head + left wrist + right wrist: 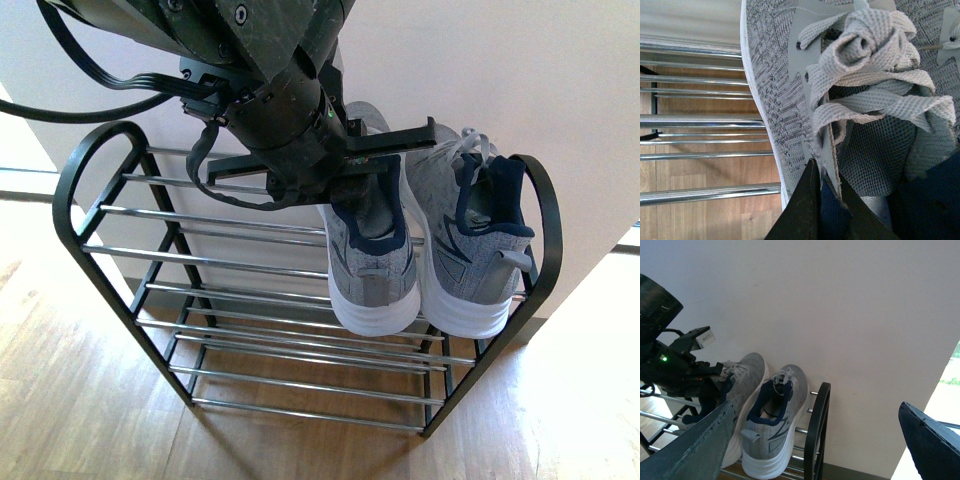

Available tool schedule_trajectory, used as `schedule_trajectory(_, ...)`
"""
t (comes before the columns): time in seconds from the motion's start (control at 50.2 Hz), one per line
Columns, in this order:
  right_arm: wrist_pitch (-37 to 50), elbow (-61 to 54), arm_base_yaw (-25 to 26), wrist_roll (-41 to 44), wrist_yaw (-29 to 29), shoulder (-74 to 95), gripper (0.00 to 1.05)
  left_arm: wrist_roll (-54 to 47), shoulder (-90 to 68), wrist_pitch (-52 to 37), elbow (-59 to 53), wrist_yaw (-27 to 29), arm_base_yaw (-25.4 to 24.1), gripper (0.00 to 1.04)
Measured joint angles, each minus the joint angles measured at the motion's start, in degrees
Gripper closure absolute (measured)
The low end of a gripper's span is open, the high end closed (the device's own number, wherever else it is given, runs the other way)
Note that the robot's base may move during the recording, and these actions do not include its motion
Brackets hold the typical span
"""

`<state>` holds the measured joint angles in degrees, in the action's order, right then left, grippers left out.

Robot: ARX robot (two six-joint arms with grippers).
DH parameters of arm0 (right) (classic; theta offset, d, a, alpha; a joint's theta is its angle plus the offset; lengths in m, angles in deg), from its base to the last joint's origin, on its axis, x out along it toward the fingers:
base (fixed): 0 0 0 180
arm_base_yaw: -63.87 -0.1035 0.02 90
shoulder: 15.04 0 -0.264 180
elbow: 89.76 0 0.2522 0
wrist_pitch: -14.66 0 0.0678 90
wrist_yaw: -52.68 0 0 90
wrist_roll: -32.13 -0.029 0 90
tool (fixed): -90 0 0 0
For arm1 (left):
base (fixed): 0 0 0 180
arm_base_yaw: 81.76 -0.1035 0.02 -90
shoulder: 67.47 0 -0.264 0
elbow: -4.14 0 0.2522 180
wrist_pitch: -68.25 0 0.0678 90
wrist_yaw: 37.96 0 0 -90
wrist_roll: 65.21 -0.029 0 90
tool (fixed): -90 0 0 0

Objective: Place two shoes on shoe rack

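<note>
The shoe rack [60, 195] stands against the wall. The left gripper [832, 212] is clamped on the left shoe [375, 275], which rests on the top tier beside the right shoe [470, 260]. The right gripper [816, 409] has its fingers spread wide apart, holding nothing.

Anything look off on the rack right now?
Nothing damaged. The left shoe and right shoe are crowded at the shoe rack's right end, heels overhanging its front bar. The left gripper is clamped on the left shoe at its opening.
</note>
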<state>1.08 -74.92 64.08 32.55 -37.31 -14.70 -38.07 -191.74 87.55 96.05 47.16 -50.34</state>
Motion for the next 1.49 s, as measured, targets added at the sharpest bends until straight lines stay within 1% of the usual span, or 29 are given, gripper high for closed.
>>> schedule_trajectory(0.378,0.0,0.0,0.0,0.0,0.0,0.0,0.09,-7.8,-2.62,3.67,4.55,0.57,-0.11,1.03)
schedule_trajectory(0.498,0.0,0.0,0.0,0.0,0.0,0.0,0.09,-8.37,-2.62,2.86,4.63,1.49,-0.46,1.02)
schedule_trajectory(0.577,0.0,0.0,0.0,0.0,0.0,0.0,0.09,-7.54,-2.6,0.48,4.5,1.16,-1.09,0.85)
schedule_trajectory(0.657,0.0,0.0,0.0,0.0,0.0,0.0,0.09,-5.51,-2.27,0.98,4.31,0.35,-1.92,0.69)
schedule_trajectory(0.836,0.0,0.0,0.0,0.0,0.0,0.0,0.09,-2.43,1.4,2.38,0.9,-3.15,-2.27,0.46)
schedule_trajectory(0.956,0.0,0.0,0.0,0.0,0.0,0.0,0.09,-0.77,7.34,3.61,-2.34,-7.28,-2.16,0.3)
schedule_trajectory(0.995,0.0,0.0,0.0,0.0,0.0,0.0,0.09,-0.31,10.71,4.2,-3.45,-8.9,-2.16,0.23)
schedule_trajectory(1.015,0.0,0.0,0.0,0.0,0.0,0.0,0.09,-0.26,11.61,4.42,-3.69,-9.4,-2.16,0.21)
schedule_trajectory(1.055,0.0,0.0,0.0,0.0,0.0,0.0,0.09,-0.11,15.37,5.09,-4.74,-10.69,-2.21,0.14)
schedule_trajectory(1.075,0.0,0.0,0.0,0.0,0.0,0.0,0.09,-0.26,18.23,5.42,-5.49,-11.28,-2.43,0.09)
schedule_trajectory(1.095,0.0,0.0,0.0,0.0,0.0,0.0,0.09,-0.39,20.15,5.57,-6.01,-11.26,-2.64,0.08)
schedule_trajectory(1.155,0.0,0.0,0.0,0.0,0.0,0.0,0.09,-0.44,24.83,6.25,-7.15,-11.28,-3.45,0.1)
schedule_trajectory(1.274,0.0,0.0,0.0,0.0,0.0,0.0,0.09,-1.6,33.4,7.8,-9.77,-8.55,-7.1,0.09)
schedule_trajectory(1.334,0.0,0.0,0.0,0.0,0.0,0.0,0.09,-3.56,37.94,8.7,-12.17,-3.21,-10.75,0.09)
schedule_trajectory(1.433,0.0,0.0,0.0,0.0,0.0,0.0,0.09,-4.98,41.09,9.07,-14.45,1.05,-13.92,0.09)
schedule_trajectory(1.453,0.0,0.0,0.0,0.0,0.0,0.0,0.09,-5.92,41.75,8.44,-15.1,2.62,-14.43,0.1)
schedule_trajectory(1.493,0.0,0.0,0.0,0.0,0.0,0.0,0.09,-8.66,43.04,1.86,-18.08,7.76,-14.64,0.14)
